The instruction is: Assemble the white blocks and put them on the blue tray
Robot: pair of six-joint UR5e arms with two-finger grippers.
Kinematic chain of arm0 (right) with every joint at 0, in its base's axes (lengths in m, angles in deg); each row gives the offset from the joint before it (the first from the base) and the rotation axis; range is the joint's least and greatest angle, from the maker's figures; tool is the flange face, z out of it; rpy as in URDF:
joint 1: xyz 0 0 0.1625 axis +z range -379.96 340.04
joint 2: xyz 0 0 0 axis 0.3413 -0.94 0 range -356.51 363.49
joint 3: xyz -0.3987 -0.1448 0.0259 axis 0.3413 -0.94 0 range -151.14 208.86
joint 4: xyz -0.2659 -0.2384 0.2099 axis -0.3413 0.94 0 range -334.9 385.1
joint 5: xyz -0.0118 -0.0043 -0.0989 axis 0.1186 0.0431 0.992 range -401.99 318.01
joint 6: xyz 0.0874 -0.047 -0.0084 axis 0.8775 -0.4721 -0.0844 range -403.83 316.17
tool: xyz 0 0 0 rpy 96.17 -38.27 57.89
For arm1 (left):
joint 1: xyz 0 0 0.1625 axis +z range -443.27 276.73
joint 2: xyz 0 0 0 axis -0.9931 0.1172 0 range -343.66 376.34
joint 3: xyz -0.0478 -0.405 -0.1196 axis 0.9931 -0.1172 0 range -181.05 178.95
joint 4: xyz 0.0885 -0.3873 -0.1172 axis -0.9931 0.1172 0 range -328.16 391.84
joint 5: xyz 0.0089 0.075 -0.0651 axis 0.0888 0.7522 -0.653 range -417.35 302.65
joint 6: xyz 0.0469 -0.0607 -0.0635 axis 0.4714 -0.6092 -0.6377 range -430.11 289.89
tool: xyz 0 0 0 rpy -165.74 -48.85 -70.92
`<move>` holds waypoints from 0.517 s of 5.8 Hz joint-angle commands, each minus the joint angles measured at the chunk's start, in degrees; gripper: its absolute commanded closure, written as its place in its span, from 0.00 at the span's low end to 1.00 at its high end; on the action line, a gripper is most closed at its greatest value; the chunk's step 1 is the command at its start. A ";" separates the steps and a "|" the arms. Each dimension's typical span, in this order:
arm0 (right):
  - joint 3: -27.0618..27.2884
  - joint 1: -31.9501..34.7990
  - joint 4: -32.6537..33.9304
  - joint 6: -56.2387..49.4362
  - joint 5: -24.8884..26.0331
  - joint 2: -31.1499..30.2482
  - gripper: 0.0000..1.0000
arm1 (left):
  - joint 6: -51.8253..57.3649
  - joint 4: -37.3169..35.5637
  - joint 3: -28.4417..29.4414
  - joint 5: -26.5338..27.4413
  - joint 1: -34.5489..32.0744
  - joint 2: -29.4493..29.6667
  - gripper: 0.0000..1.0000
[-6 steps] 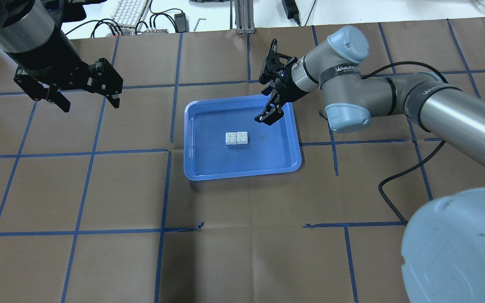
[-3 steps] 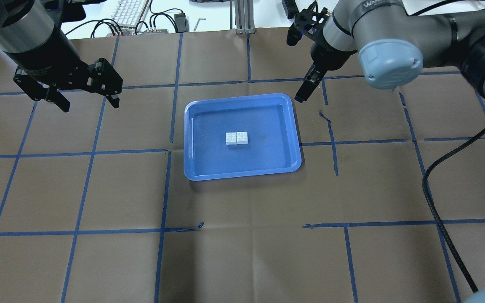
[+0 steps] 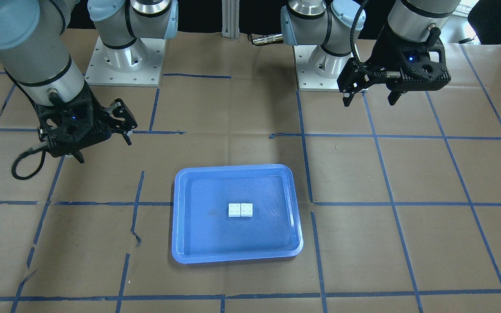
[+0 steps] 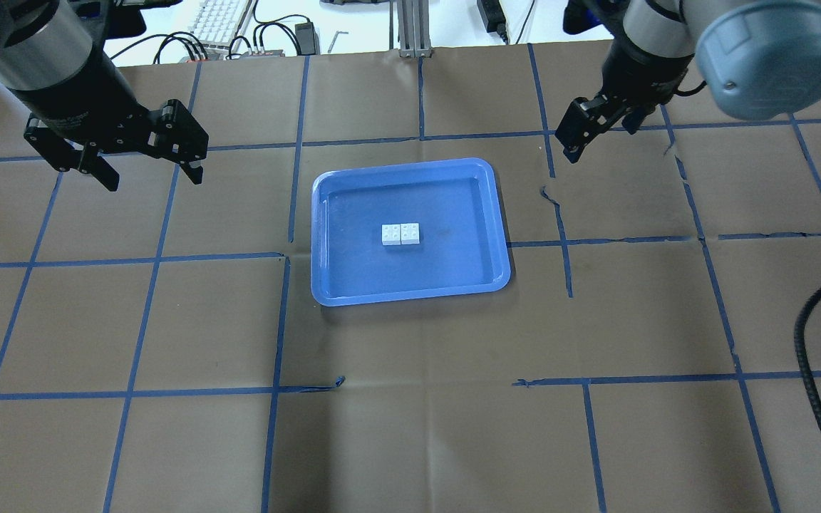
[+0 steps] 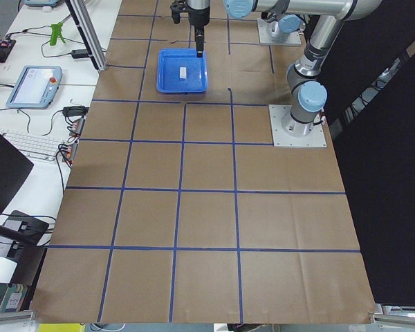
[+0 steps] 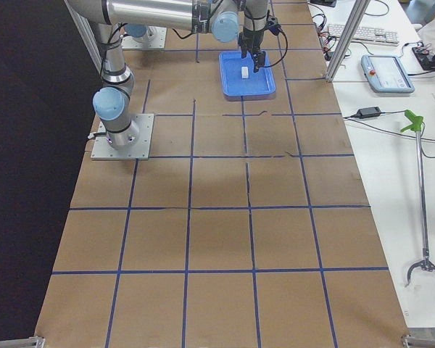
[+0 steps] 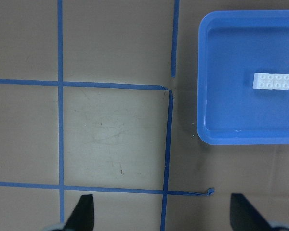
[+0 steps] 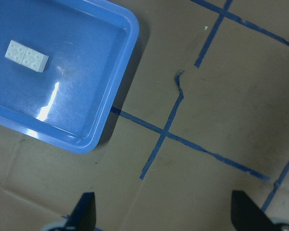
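Note:
The two white blocks (image 4: 400, 234) lie joined side by side, studs up, in the middle of the blue tray (image 4: 410, 293). They also show in the front view (image 3: 240, 210), the left wrist view (image 7: 271, 81) and the right wrist view (image 8: 26, 56). My left gripper (image 4: 152, 174) hangs open and empty over the table, well left of the tray. My right gripper (image 4: 599, 132) is open and empty, above the table beyond the tray's far right corner. In the front view the left gripper (image 3: 369, 101) is on the right and the right gripper (image 3: 102, 148) on the left.
Brown paper with a blue tape grid (image 4: 275, 320) covers the table. A black cable (image 4: 820, 370) trails at the right edge. A keyboard (image 4: 221, 18) and wires lie beyond the far edge. The two arm bases (image 3: 124, 65) stand at the robot's side.
My right gripper has drawn back from over the tray's far right part, up and to the right, off the tray. The blocks, the tray and my left gripper have not moved.

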 commanded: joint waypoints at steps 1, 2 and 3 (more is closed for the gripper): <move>-3.57 -0.07 -8.66 13.82 0.56 -4.11 0.00 | 0.00 0.01 0.00 0.00 0.00 -0.01 0.01; -6.82 0.46 -12.99 17.43 0.47 -3.69 0.00 | 0.00 0.01 0.00 0.00 0.00 -0.01 0.01; -7.72 1.33 -14.51 19.65 0.47 -3.17 0.00 | 0.00 0.01 0.00 0.00 0.00 -0.09 0.01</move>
